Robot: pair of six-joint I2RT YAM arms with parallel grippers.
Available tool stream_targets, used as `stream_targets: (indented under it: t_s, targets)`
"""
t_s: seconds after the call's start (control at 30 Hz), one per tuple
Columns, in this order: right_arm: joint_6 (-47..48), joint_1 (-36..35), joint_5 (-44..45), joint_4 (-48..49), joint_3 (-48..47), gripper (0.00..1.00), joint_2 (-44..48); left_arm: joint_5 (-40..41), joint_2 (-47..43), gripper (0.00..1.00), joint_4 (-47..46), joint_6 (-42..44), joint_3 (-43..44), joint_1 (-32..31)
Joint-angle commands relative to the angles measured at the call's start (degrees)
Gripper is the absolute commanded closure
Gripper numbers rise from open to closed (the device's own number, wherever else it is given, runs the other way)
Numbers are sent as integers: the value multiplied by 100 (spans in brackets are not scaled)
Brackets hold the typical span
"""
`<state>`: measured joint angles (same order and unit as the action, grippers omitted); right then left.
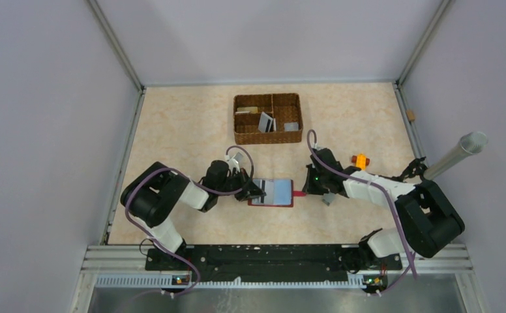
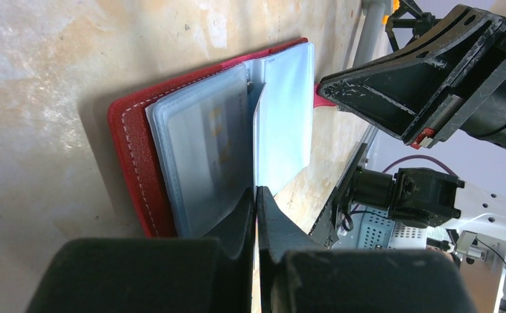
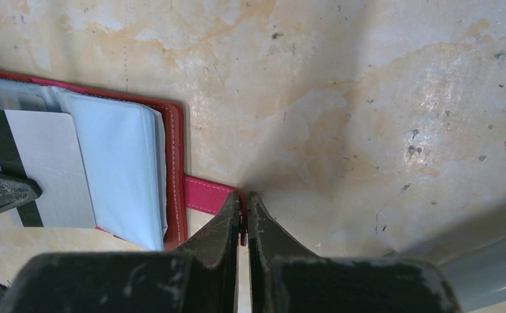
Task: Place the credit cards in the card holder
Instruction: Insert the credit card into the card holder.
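Note:
The dark red card holder (image 1: 278,203) lies open on the table between the arms, its clear pockets (image 2: 205,150) facing up. My left gripper (image 1: 257,191) is shut on a white credit card with a dark stripe (image 3: 38,163). It holds the card over the holder's left half, edge-on in the left wrist view (image 2: 255,147), its far end at the pockets. My right gripper (image 3: 244,195) is shut on the holder's pink-red snap tab (image 3: 205,194) at the right edge. More credit cards (image 1: 265,121) stand in the wicker basket.
The brown divided wicker basket (image 1: 267,135) sits at the back centre. A small orange object (image 1: 360,160) and a grey metal tube (image 1: 456,155) lie to the right, behind my right arm. Grey walls enclose the table on three sides.

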<state>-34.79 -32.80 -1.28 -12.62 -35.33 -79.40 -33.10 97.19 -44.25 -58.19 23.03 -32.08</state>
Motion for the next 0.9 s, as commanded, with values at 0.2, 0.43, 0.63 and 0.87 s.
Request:
stream_targets:
  t_s: [0.2, 0.43, 0.63, 0.87]
  targets:
    - [-63, -148, 101, -118, -114, 100, -151, 553, 269, 100, -707, -124, -97, -189]
    - [-103, -183, 101, -101, -106, 100, -146, 816, 299, 100, -839, -126, -193, -244]
    - [-129, -209, 101, -97, -106, 100, -146, 897, 328, 100, -806, -148, -130, -378]
    - [-149, -236, 101, -98, -105, 100, -152, 843, 487, 100, -879, -166, -46, -473]
